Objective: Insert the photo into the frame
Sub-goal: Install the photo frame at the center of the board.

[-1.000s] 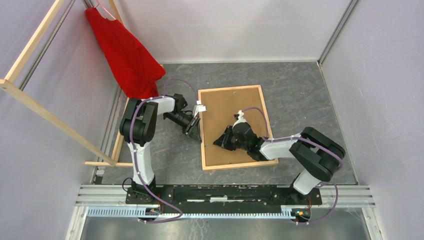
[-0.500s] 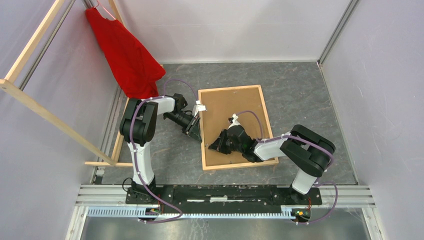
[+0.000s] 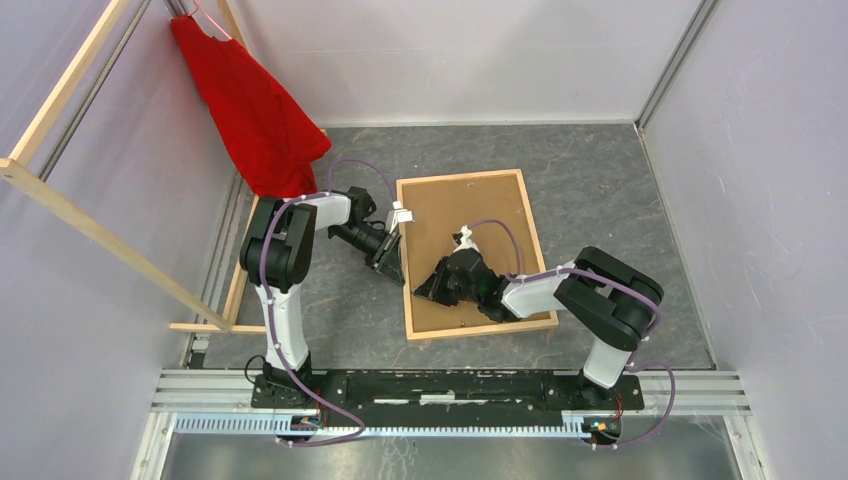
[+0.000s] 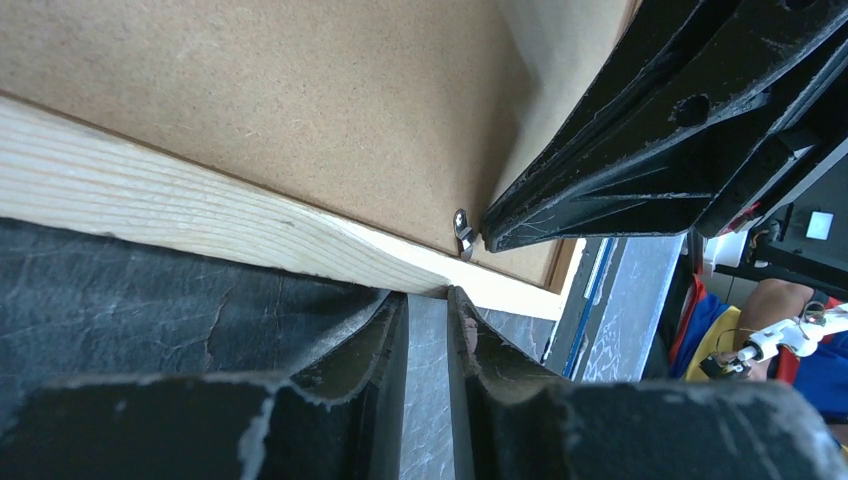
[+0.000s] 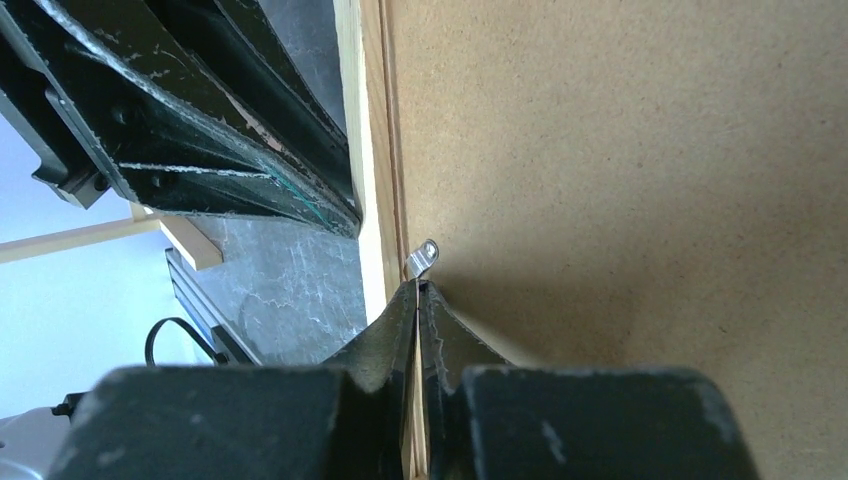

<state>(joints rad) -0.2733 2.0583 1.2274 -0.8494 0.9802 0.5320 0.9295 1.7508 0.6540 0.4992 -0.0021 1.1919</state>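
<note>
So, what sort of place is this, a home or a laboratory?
Most likely a robot test cell in a laboratory. A left arm and a right arm are bolted to a metal rail, and plain white walls close in a small dark table.

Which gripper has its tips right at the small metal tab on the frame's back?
The right gripper, over the brown backing board, fingers together at the tab. The left gripper sits outside the wooden frame, tips against its outer edge.

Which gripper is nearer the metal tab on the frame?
Right. The right gripper has its tips at the tab; the left gripper sits just across the frame rail, outside it.
</note>
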